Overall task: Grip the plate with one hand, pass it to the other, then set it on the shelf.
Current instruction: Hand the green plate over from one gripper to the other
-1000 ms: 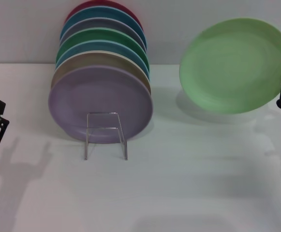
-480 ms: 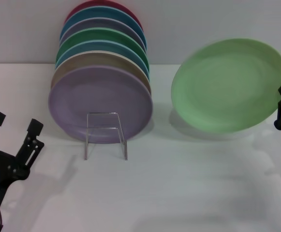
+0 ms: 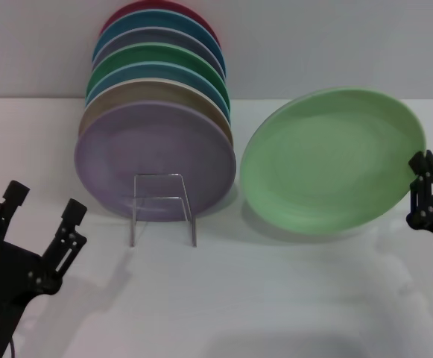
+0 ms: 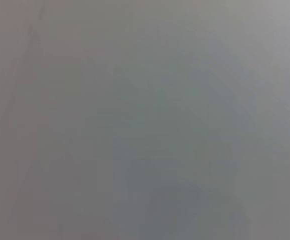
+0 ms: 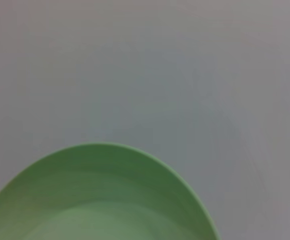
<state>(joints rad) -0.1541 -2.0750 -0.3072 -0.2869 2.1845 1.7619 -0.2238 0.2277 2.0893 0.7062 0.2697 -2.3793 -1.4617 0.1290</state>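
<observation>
The light mint-green plate [image 3: 332, 160] hangs tilted above the table on the right, its face turned toward me. My right gripper [image 3: 423, 186] is shut on the plate's right rim. The right wrist view shows the plate [image 5: 100, 200] from behind its rim, with the bare wall beyond. At the lower left my left gripper [image 3: 43, 205] stands open, fingers pointing up, well away from the plate. The shelf [image 3: 162, 205], a thin wire stand, stands left of centre with a lavender plate [image 3: 155, 160] leaning behind it. The left wrist view shows only blank grey surface.
Behind the lavender plate stands a row of several upright plates [image 3: 156, 74] in tan, blue, dark green, grey and red. The white table [image 3: 276, 298] runs back to a grey wall. The mint plate's left rim comes close to the lavender plate's right edge.
The right gripper has carried the mint plate down and to the left, toward the stand. The left gripper has come further into view at the lower left and moved inward, fingers spread.
</observation>
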